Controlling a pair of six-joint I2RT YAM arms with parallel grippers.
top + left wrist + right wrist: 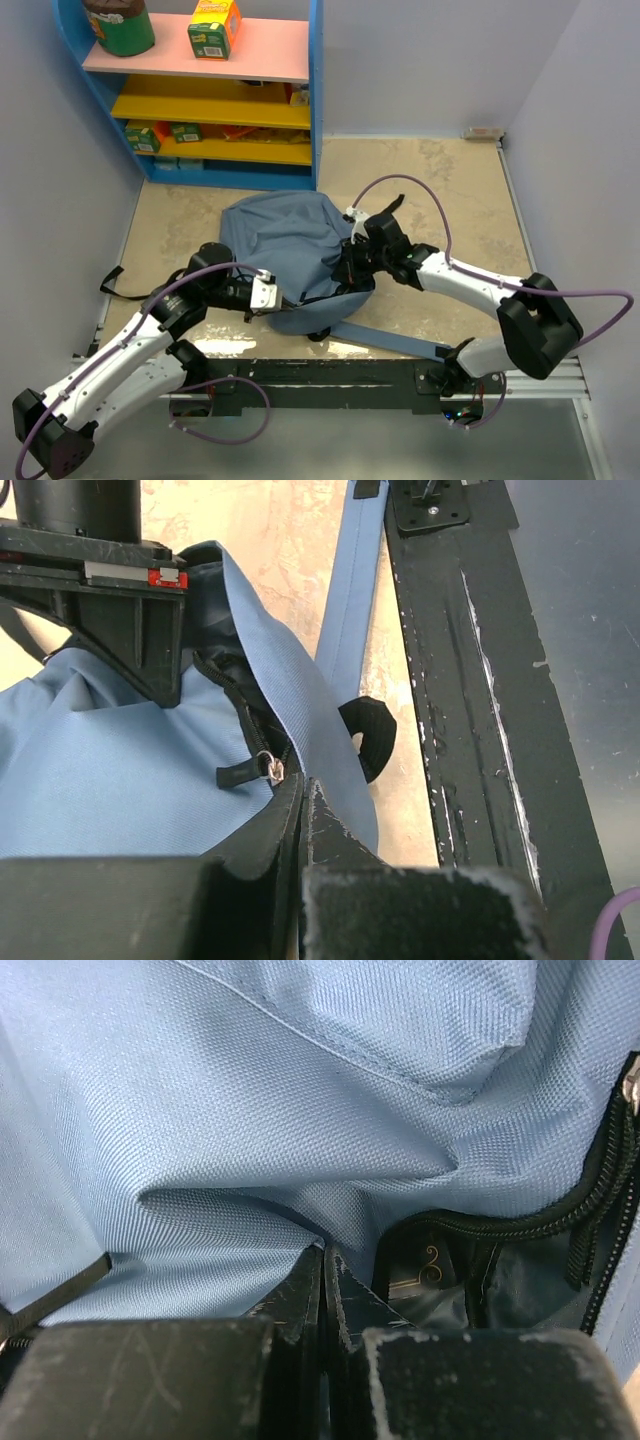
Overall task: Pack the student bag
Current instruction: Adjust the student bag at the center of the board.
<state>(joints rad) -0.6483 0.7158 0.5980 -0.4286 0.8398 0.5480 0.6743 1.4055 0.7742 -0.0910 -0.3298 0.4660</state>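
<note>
Two arms work on one item: the student bag (pixel 285 235), which lies flat on the counter (pixel 450 190) in front of the blue shelf unit (pixel 200 150). Its open end faces the arm bases and one shoulder strap (pixel 400 343) trails toward the near rail.

Placement: both grippers sit at the near rim of the bag, one on each side of the opening. In my judgement, this lets the mouth be held or drawn apart for packing.

Left gripper (pixel 305 782): jaws pressed together. The tips meet on the blue edge band beside the zip puller (pixel 272 770), and they appear to pinch that band.

Right gripper (pixel 323 1258): jaws pressed together with no gap showing. Creases in the fabric run into the tips, so I judge that a fold of the bag's upper panel is nipped there (the contact itself is hidden behind the finger bodies).

Interior: past the black zipper (pixel 520 1225), the wrist view shows a dark glossy surface (pixel 430 1260) with a small gold scroll. What it is cannot be determined.

Risk: thin fabric may slip from either pinch if pulled hard.
</note>
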